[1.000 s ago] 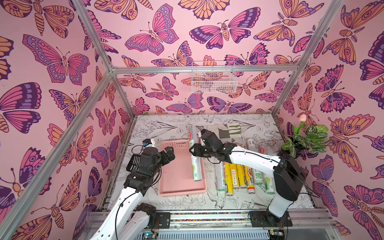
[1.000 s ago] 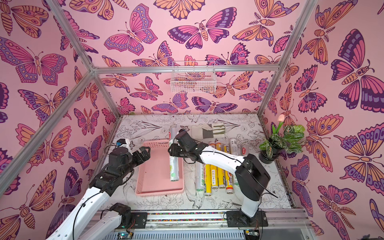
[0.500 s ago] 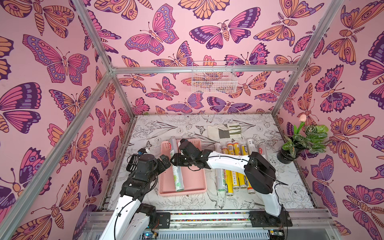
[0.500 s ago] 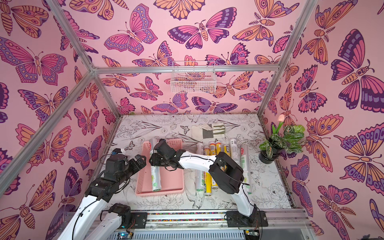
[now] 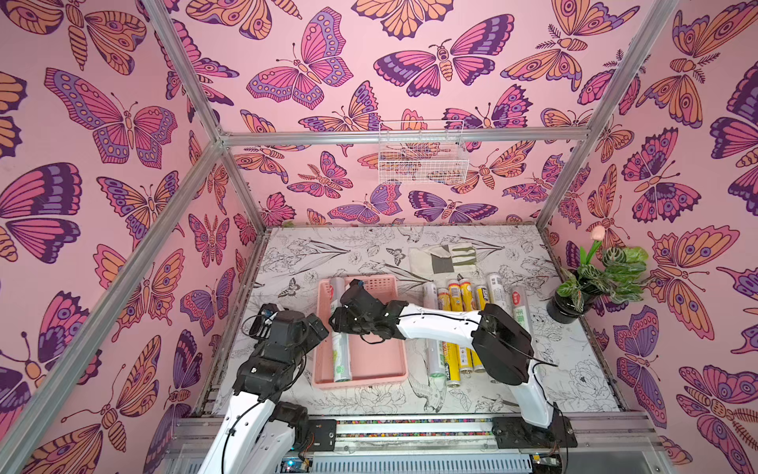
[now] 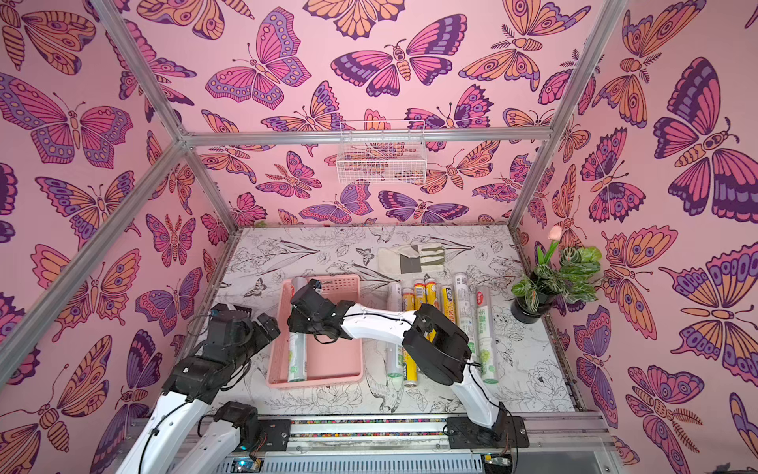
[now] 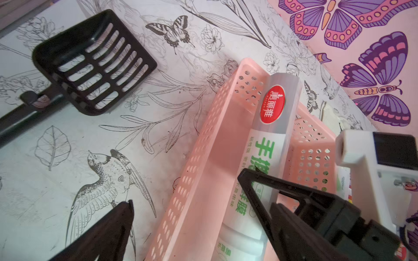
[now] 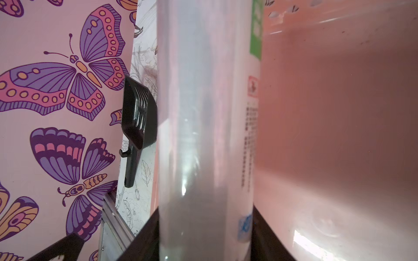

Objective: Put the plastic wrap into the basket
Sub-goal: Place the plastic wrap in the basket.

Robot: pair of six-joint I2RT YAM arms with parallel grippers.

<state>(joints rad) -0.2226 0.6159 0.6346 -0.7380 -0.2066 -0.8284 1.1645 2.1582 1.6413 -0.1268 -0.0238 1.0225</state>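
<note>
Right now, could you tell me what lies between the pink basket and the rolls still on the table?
Between basket and rolls, only a narrow strip of bare table, seen in both top views; the right arm reaches across above it.

My left arm (image 5: 242, 414) & right arm (image 5: 439, 328): white shells, black joints, black cables (image 5: 434, 316); left pincer (image 7: 184, 188) fingers (image 7: 108, 230) black w/ triangular cut-outs.

Plastic wrap roll (image 7: 269, 140): red oval (image 7: 272, 104) reads 美丽雅; green print begins 手
</note>
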